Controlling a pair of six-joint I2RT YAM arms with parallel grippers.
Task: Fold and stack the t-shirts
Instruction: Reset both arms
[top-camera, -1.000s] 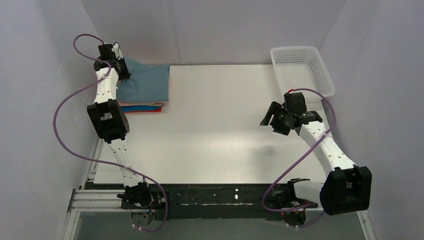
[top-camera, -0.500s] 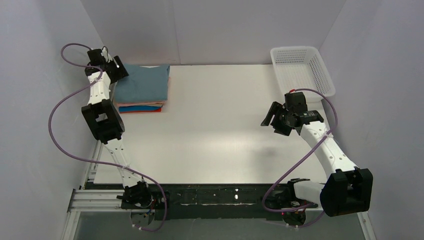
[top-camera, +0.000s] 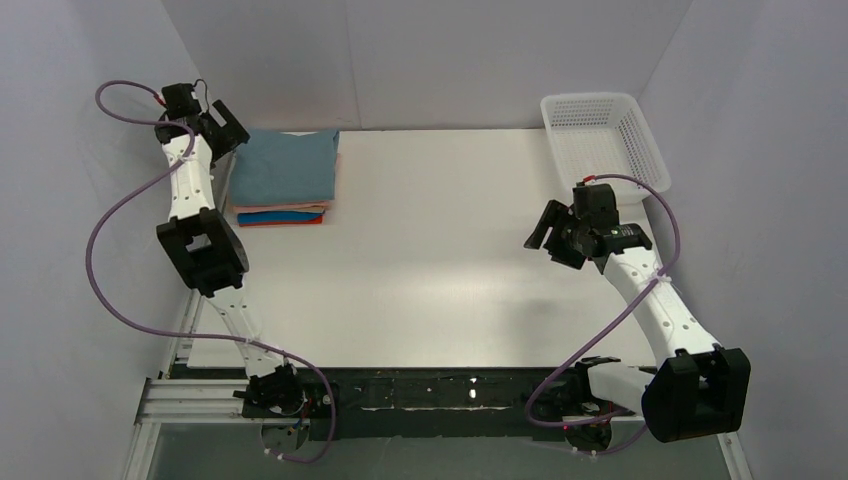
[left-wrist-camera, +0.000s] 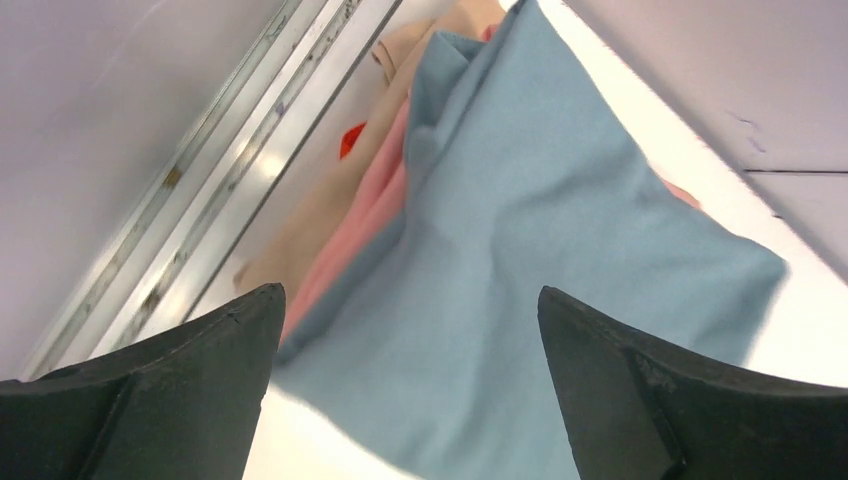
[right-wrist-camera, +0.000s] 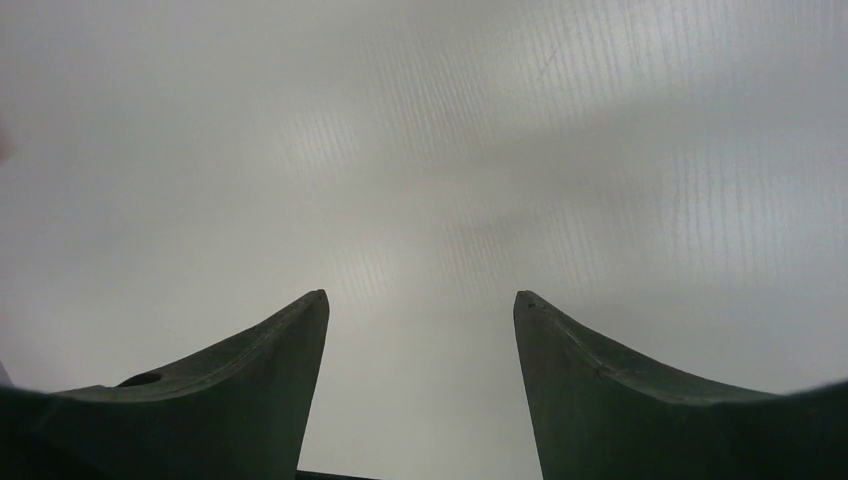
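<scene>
The stack of folded cloth t-shirts (top-camera: 283, 192) lies at the far left of the flat white table (top-camera: 440, 260), close to the left wall. Its top layer is a dusty blue-grey t-shirt (top-camera: 285, 165) folded into a rectangle. A salmon-pink t-shirt (top-camera: 283, 208) shows below it along the near edge, and the orange and bright blue lower layers (top-camera: 285, 219) appear as thin strips at the bottom. In the left wrist view the blue-grey cloth (left-wrist-camera: 560, 260) covers the pink layer (left-wrist-camera: 350, 240), with a small orange patch (left-wrist-camera: 352, 140) beyond. The left gripper (top-camera: 230, 128) hangs over the far left corner of the stack. Its black fingers (left-wrist-camera: 200, 380) are spread wide, with nothing between them. The right gripper (top-camera: 546, 238) is held above the bare table surface at the right, well apart from the stack. Its dark fingers (right-wrist-camera: 260, 380) stand well apart and hold nothing. A white plastic mesh basket (top-camera: 590, 98) sits at the far right corner of the table.
</scene>
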